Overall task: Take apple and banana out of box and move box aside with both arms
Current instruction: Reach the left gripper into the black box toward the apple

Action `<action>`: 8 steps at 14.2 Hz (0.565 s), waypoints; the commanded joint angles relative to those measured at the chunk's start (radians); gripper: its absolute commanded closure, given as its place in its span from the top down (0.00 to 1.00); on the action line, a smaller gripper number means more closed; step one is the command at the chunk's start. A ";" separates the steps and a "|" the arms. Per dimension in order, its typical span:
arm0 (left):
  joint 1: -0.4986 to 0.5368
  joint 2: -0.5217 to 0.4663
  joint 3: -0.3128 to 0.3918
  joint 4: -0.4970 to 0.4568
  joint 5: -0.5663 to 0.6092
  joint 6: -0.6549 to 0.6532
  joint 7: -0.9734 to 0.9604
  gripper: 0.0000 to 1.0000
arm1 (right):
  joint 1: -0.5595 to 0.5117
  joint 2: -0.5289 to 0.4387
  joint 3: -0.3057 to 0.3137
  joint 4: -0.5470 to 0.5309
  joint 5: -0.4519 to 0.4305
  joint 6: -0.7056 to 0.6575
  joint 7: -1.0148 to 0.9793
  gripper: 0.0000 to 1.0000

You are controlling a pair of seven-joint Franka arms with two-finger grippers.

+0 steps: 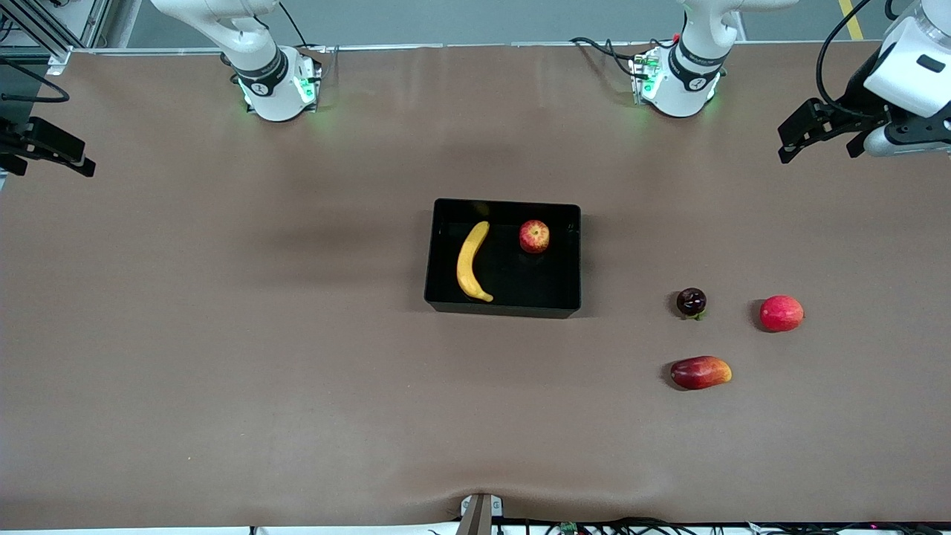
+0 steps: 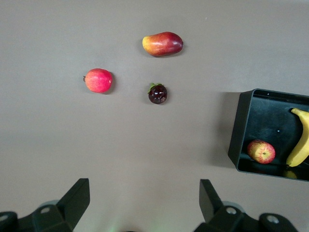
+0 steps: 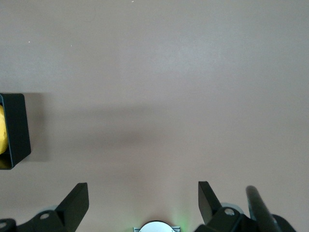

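Note:
The black box [image 1: 573,260] sits at the middle of the table. The yellow banana [image 1: 472,261] lies in it toward the right arm's end. The red apple with yellow streaks [image 1: 534,236] sits in its corner toward the left arm's base. The left wrist view shows the box [image 2: 245,126], apple [image 2: 261,152] and banana [image 2: 300,150]. My left gripper [image 1: 790,143] is open and empty, raised over the left arm's end of the table [image 2: 144,198]. My right gripper [image 1: 53,157] is open and empty over the right arm's end [image 3: 143,198]. The right wrist view shows only a box corner [image 3: 15,126] and part of the banana.
Three other fruits lie toward the left arm's end, nearer the front camera than the box: a dark purple round fruit [image 1: 691,302], a pinkish-red round fruit [image 1: 781,313] and an oblong red-and-yellow fruit [image 1: 700,372]. Brown table surface surrounds everything.

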 commanded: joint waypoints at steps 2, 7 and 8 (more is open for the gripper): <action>-0.006 0.035 -0.013 0.052 0.025 -0.014 -0.018 1.00 | -0.024 -0.014 0.012 -0.012 0.017 -0.002 -0.008 1.00; -0.008 0.088 -0.096 0.066 0.074 -0.016 -0.021 1.00 | -0.022 -0.014 0.012 -0.012 0.017 -0.002 -0.008 1.00; -0.008 0.098 -0.131 0.063 0.074 -0.016 -0.062 1.00 | -0.022 -0.014 0.012 -0.012 0.017 -0.002 -0.008 1.00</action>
